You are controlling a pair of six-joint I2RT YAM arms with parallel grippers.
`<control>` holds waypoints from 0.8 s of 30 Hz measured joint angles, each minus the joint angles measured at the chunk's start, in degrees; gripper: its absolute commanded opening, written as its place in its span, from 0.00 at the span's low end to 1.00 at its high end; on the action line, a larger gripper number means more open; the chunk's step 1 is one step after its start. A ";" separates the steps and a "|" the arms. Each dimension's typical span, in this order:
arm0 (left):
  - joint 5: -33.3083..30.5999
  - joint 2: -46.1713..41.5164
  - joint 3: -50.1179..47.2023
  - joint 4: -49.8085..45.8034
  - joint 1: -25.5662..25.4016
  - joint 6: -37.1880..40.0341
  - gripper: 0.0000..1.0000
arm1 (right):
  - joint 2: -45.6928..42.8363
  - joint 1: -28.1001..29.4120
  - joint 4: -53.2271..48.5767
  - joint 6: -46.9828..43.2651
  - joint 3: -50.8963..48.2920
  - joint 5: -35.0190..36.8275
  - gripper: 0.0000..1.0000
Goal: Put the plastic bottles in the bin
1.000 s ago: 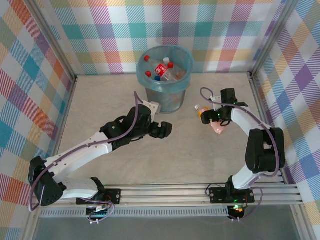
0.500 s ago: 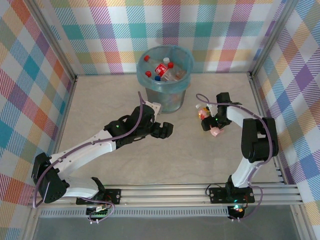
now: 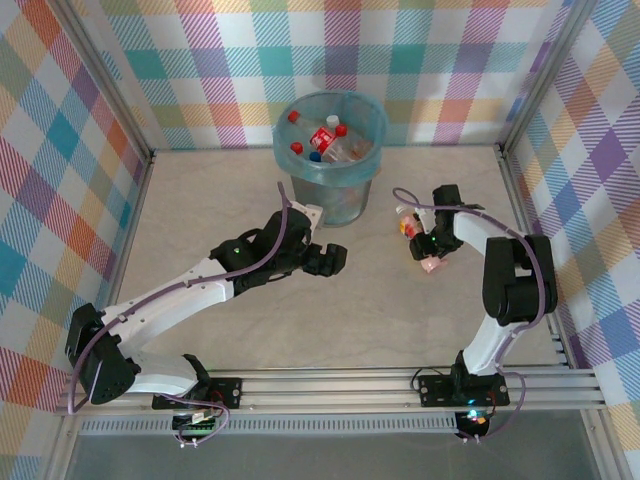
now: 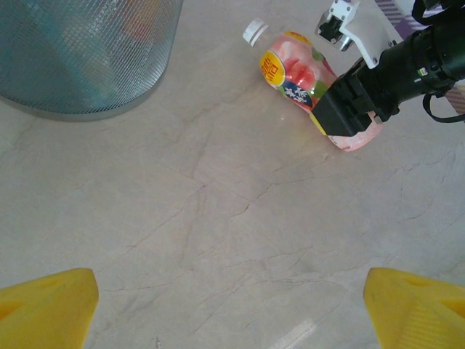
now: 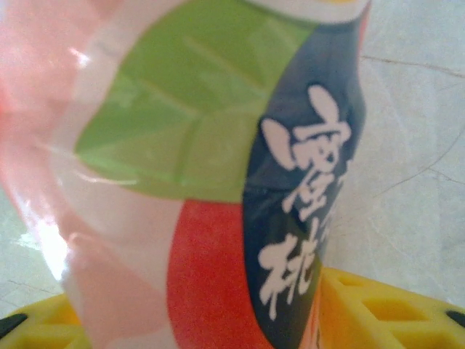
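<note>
Right of centre in the overhead view, a pink peach-drink bottle [image 3: 407, 226] is being shown lying on its side on the pale marbled table [image 3: 300, 330], white cap pointing toward the upper left. It is lying apart from the bin [image 3: 378, 122], which is standing at upper centre.

The right gripper [image 3: 427, 246] is being held down over the bottle's lower half. In the left wrist view its black fingers are covering the bottle just above the pink base end. Whether its fingers are pressing on the bottle or merely straddling it cannot be told.

In the right wrist close-up, the label [image 5: 218, 145] is being shown at very short range: a green leaf, a red patch and a dark blue band carrying white Chinese characters that appear to read 蜜桃. A yellow finger pad [image 5: 370, 298] is lying just beneath it. A red-and-orange logo near the neck [image 4: 273, 64] is too small to be read.

The left gripper [image 3: 330, 260] is being held well above the table at mid-frame, below the bin. Its yellow fingertips [image 4: 43, 305] are spread wide apart with nothing between them.

Several red-capped plastic bottles [image 3: 330, 140] are lying in the blue-lined bin, one with a red-and-white label too small to read. The bin's grey mesh wall [image 4: 80, 58] is taking up the upper left of the left wrist view.
</note>
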 measured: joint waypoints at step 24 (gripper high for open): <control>0.07 -3.19 2.99 -1.31 0.00 0.02 0.94 | -24.96 0.00 3.74 3.74 -0.57 -4.79 0.51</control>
